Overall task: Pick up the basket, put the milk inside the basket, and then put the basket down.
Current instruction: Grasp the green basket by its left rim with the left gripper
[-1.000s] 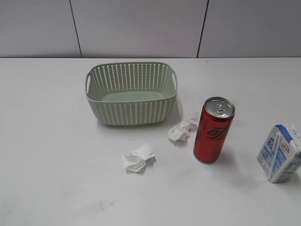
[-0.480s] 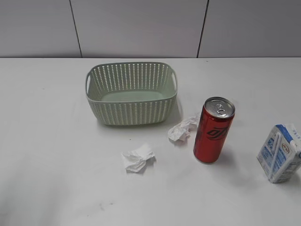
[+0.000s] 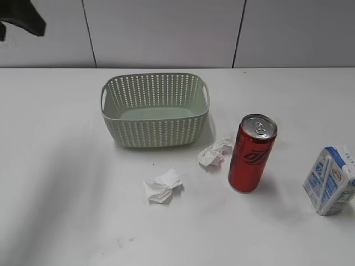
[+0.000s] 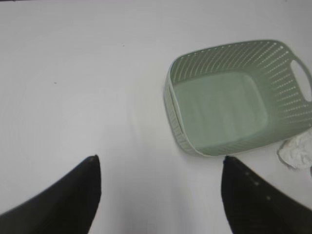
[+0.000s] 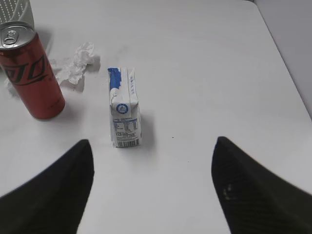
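One sage-green slotted basket (image 3: 155,117); white-blue milk (image 3: 331,180) upright.

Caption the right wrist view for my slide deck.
Open fingers hover above the upright milk carton, red can and crumpled tissue beside.

The white table (image 3: 66,183) carries the basket (image 3: 155,111), standing upright with nothing in it. Just right of the basket's front corner lies a crumpled tissue (image 3: 215,152), and a second crumpled tissue (image 3: 162,187) lies in front of the basket. A red can (image 3: 252,153) stands right of the basket, near the first tissue. The milk (image 3: 331,180) stands far right of the basket, beyond the can.
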